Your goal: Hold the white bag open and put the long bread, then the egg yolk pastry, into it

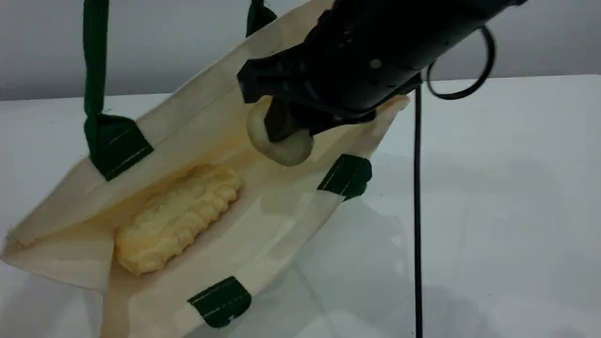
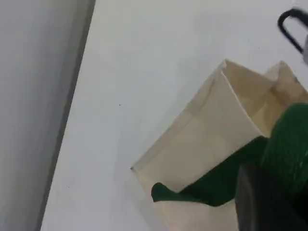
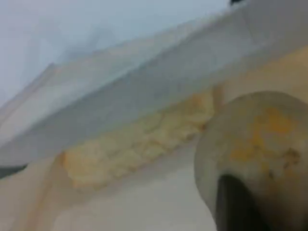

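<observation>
While gripped, egg yolk pastry (image 1: 281,145) above white bag (image 1: 281,225) rim.

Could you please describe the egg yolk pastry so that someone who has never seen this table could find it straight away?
Start from the big cream white bag with dark green straps lying open on the table. Above its mouth, the right gripper holds the egg yolk pastry, a small smooth beige ball. The long bread inside the bag is ridged, yellow and lies loose.

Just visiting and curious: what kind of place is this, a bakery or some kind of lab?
Probably a robot test bench, not a bakery: a bare white table, a plain grey wall, and a black mechanical right hand lowering an egg yolk pastry into a white bag.
</observation>
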Controlling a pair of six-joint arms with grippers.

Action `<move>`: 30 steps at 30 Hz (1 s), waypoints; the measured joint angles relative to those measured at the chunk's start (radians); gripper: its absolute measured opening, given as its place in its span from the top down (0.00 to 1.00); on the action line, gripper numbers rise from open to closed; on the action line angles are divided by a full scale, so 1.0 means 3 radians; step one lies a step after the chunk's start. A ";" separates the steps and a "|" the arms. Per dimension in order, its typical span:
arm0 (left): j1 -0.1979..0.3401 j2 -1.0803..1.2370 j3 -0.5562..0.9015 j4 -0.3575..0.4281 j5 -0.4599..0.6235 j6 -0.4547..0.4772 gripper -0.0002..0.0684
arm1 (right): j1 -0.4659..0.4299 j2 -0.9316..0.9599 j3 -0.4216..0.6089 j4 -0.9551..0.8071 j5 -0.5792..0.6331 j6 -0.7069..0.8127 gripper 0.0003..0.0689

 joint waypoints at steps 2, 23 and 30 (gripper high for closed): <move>0.0000 0.0000 0.0000 -0.0004 0.0000 0.0000 0.88 | 0.0000 0.0101 -0.0091 0.0000 0.0010 0.0008 0.69; 0.0000 0.0000 0.0000 0.0009 0.0001 -0.0100 0.88 | -0.0006 0.0213 -0.0570 -0.0043 0.0849 -0.0066 0.11; 0.0000 0.0000 0.0000 0.0006 0.0001 -0.0119 0.88 | -0.0065 -0.0106 -0.0673 -0.0390 0.1139 -0.0040 0.18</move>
